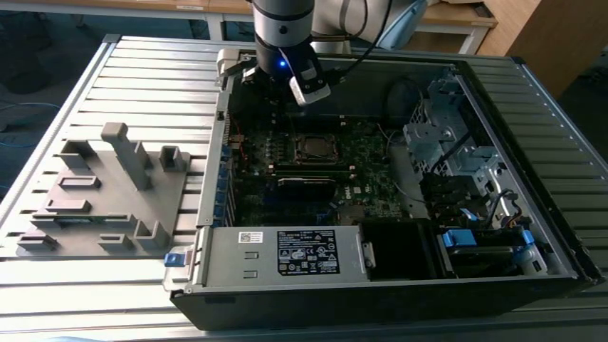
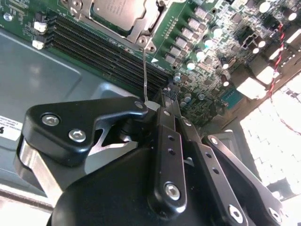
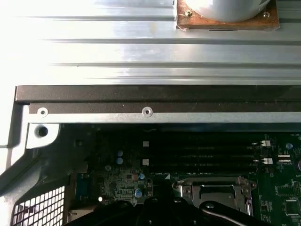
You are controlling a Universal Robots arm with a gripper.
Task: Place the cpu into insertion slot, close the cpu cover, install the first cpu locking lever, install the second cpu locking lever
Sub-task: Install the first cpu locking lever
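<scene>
The open computer case lies on the slatted table. It sits toward the table's edge on the exterior view's right. A grey fixture plate lies beside it, toward the opposite edge.

The arm reaches down into the case above the motherboard, near the case's far wall.

The cpu is seated in the insertion slot, silvery face up. The cpu cover lies flat around it, with the chip showing through its window. The memory slots run alongside the socket, between it and the near edge of the board in the second wrist view.

One cpu locking lever, a thin wire rod, stands raised off the board. It runs from the corner of the cover to the tip of the gripper.

The gripper's black links converge at that tip. It cannot be determined whether the pincer is pressed together or is pinching the lever.
</scene>
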